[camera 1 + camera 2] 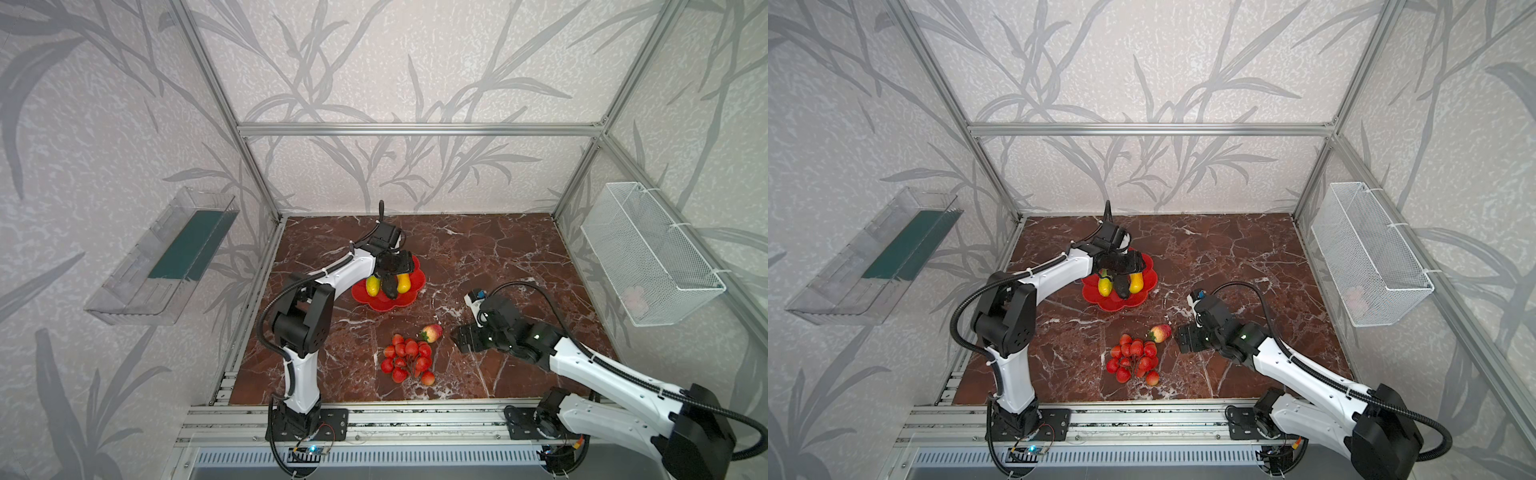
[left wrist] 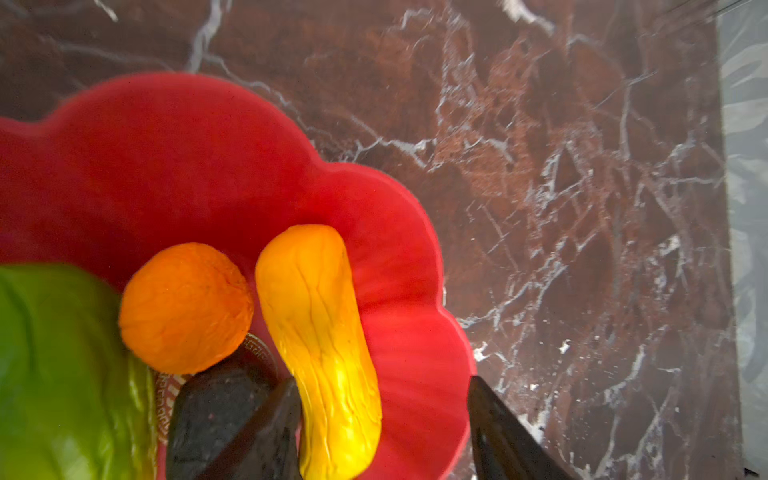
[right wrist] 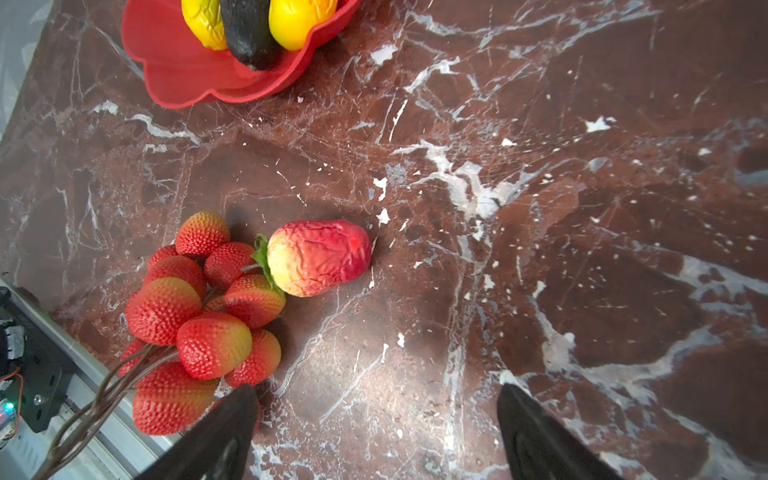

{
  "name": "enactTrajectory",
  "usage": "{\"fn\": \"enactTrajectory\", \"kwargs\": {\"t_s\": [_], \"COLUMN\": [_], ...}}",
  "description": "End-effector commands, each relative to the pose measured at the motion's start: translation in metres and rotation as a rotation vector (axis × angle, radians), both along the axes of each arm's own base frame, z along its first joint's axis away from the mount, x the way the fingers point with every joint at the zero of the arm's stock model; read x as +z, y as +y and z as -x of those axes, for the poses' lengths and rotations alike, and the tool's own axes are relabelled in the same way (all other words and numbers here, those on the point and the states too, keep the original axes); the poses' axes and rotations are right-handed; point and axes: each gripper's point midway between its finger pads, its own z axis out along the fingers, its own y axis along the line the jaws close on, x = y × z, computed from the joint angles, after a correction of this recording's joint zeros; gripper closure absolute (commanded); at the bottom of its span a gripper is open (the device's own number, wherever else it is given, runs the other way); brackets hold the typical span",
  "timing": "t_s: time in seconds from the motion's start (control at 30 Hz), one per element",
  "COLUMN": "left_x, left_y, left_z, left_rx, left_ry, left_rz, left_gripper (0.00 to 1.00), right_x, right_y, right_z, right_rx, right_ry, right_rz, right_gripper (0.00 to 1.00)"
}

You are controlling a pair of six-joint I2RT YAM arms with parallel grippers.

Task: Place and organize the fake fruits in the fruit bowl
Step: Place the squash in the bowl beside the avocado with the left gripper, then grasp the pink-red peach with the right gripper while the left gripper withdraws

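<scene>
The red scalloped fruit bowl holds a green-yellow piece, a dark avocado, a yellow-orange gourd and a small orange. My left gripper hangs open over the bowl. The gourd lies between its jaws, against one finger and clear of the other. A red-yellow apple and a bunch of red berries lie on the table. My right gripper stands open and empty beside them.
A clear plastic tray hangs on the left wall and a white wire basket on the right wall. An aluminium rail runs along the table's front edge. The brown marble table stretches to the right of the bowl.
</scene>
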Motion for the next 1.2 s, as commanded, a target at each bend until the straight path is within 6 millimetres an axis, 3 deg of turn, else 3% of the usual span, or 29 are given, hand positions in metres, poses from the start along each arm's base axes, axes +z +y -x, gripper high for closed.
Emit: {"fn": "enactTrajectory", "kwargs": {"t_s": [0.0, 0.17, 0.37, 0.47, 0.67, 0.9, 1.17], "left_x": [0.081, 0.143, 0.163, 0.159, 0.141, 0.125, 0.128], "left_y": [0.011, 0.055, 0.124, 0.150, 0.175, 0.189, 0.198], "left_z": [0.004, 0.033, 0.093, 0.120, 0.161, 0.183, 0.194], "left_rx": [-0.001, 0.064, 0.203, 0.260, 0.302, 0.317, 0.320], "left_ry": [-0.192, -0.430, -0.614, -0.642, -0.610, -0.565, -0.579], "left_rz": [0.040, -0.033, -0.142, -0.174, -0.193, -0.226, -0.260], "left_gripper": [0.33, 0.26, 0.13, 0.09, 0.07, 0.07, 0.07], "right_x": [0.017, 0.004, -0.011, -0.019, -0.035, -0.049, -0.056], "right_y": [0.024, 0.047, 0.065, 0.071, 0.074, 0.074, 0.068], "right_z": [-0.014, -0.017, -0.023, -0.026, -0.035, -0.040, -0.038], "right_rx": [-0.002, 0.016, 0.009, 0.006, -0.029, -0.053, -0.107], "right_ry": [-0.055, -0.037, -0.014, -0.003, 0.005, 0.008, 0.030], "right_rz": [-0.048, -0.039, -0.046, -0.042, -0.014, 0.008, -0.001], "right_gripper": [0.11, 0.13, 0.17, 0.19, 0.23, 0.30, 0.47]}}
